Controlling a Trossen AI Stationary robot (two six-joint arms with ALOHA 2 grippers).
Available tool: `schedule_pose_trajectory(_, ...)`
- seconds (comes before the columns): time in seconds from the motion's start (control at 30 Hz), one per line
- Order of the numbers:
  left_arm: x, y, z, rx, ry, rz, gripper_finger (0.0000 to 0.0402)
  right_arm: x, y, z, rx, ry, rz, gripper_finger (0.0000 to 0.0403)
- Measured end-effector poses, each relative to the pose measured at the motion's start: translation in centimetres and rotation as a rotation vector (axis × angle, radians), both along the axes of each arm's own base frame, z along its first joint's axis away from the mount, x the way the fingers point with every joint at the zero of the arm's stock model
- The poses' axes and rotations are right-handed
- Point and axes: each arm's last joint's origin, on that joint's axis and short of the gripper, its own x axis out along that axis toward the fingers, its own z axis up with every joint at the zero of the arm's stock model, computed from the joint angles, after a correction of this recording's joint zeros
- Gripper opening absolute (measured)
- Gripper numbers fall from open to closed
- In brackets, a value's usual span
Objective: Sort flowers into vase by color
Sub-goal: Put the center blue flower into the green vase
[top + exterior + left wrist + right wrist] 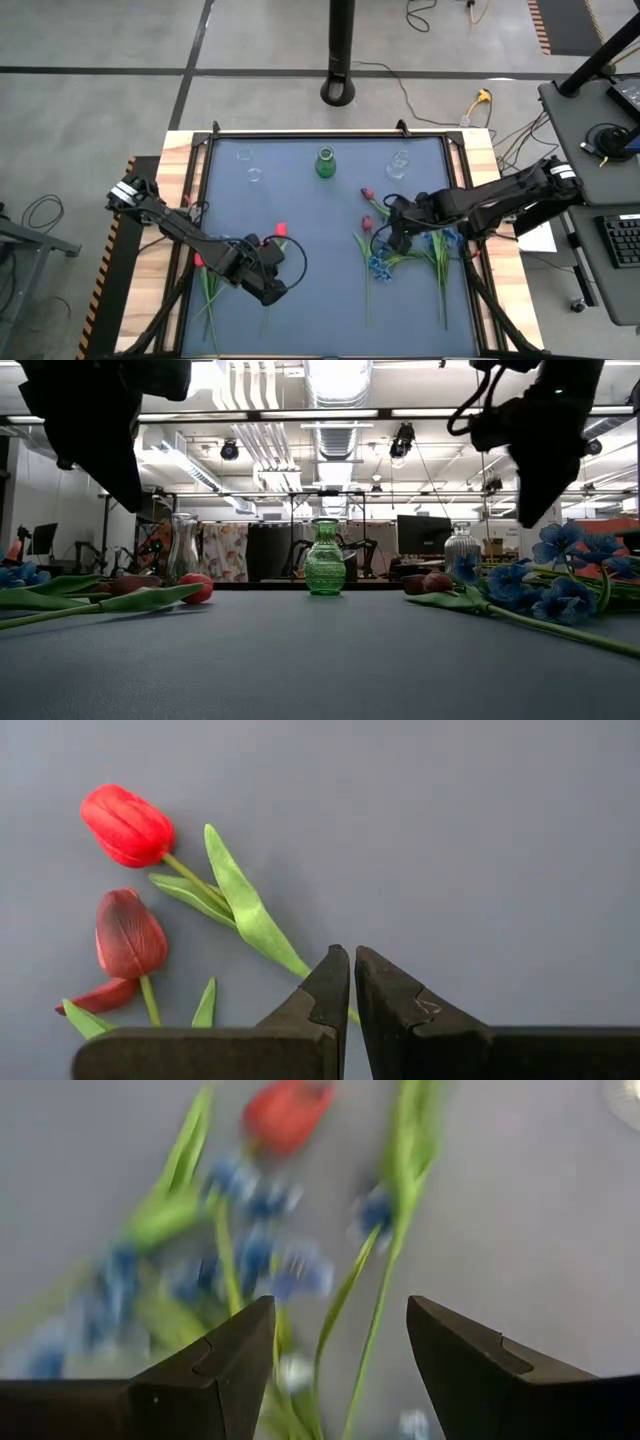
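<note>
A bright red tulip [280, 230] [127, 825] lies flat on the blue mat, its green stem running toward the near edge. My left gripper [272, 290] [352, 975] is shut and hovers over that stem; in the low view it hangs well above the table. A dark maroon tulip [128, 933] lies beside the red one. My right gripper [392, 238] [340, 1330] is open, above the blue sprigs [378, 265] [250, 1260] that lie on the mat, with a reddish tulip head [288, 1115] beyond them.
A green vase [325, 162] [325, 558] stands at the far middle of the mat, with clear glass vases on either side of it [250, 165] [398, 165]. Two maroon tulips [367, 207] lie left of the right gripper. More flowers lie near the left edge [207, 280].
</note>
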Motion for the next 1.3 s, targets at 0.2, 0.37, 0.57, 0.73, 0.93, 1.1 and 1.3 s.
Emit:
schedule_pose_trajectory(0.2,0.0,0.0,0.0,0.015,-0.008,-0.004,0.0006,-0.3,1.0,-0.3,0.043,0.055,0.291,0.0219)
schedule_pose_trajectory(0.37,0.1,0.1,0.1,0.037,-0.017,-0.006,0.0006,-0.5,2.2,-0.4,0.027,0.064,0.402,0.0219)
schedule_pose_trajectory(0.57,0.0,0.3,0.1,0.088,-0.030,-0.010,0.0006,-0.9,2.9,-0.4,0.015,0.075,0.278,0.0247)
schedule_pose_trajectory(0.73,0.1,0.5,0.3,0.107,-0.028,-0.026,0.0006,-1.1,3.2,-0.5,0.003,0.084,0.281,0.0289)
schedule_pose_trajectory(0.93,-0.1,0.6,0.8,0.130,-0.050,-0.045,0.0006,-1.9,3.6,-2.6,-0.005,0.164,0.258,0.0303)
schedule_pose_trajectory(1.1,-0.3,0.8,1.4,0.178,-0.082,-0.063,0.0006,-1.3,4.3,-4.8,-0.021,0.232,0.274,0.0290)
schedule_pose_trajectory(1.3,-0.4,1.0,1.8,0.217,-0.103,-0.064,0.0006,-0.3,4.8,-6.1,-0.028,0.280,0.303,0.0278)
